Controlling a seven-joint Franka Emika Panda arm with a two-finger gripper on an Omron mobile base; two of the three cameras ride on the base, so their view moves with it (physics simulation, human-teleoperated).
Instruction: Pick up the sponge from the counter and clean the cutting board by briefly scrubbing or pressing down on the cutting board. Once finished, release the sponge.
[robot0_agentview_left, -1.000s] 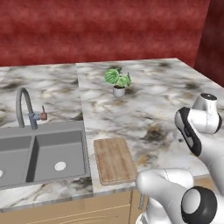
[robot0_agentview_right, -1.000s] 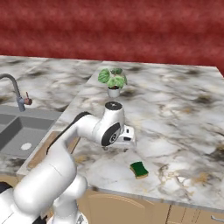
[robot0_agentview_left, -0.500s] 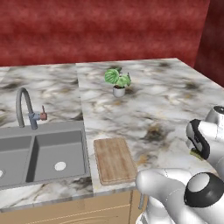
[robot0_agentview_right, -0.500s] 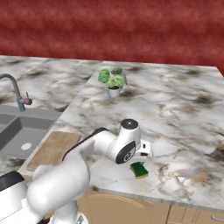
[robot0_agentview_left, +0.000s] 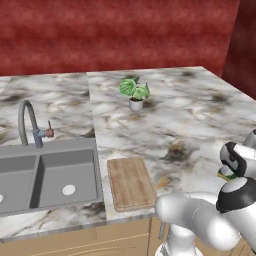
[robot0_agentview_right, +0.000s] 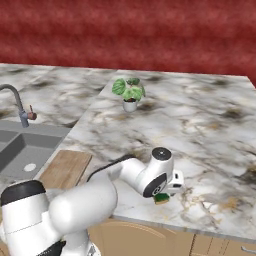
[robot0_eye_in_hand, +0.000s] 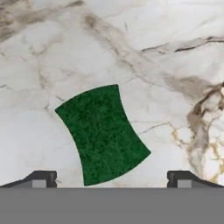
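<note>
We take the sponge (robot0_eye_in_hand: 103, 133) as the reference for every position: it lies flat on the counter (robot0_agentview_right: 210, 130), dark green face up, near the counter's front edge and well apart from the cutting board (robot0_agentview_right: 65, 169), which rests beside the sink (robot0_agentview_left: 47, 175). The gripper (robot0_eye_in_hand: 112, 180) sits directly over the sponge with its jaws spread wide and nothing between them. In the hand view, one fingertip rises to each side of the sponge, and the sponge falls between them. Its long axis runs at a slant to the line joining the fingertips, neither parallel nor square to it. We judge that a straight descent brings the jaws around the sponge, and a small wrist roll would seat them squarely on its longer sides
</note>
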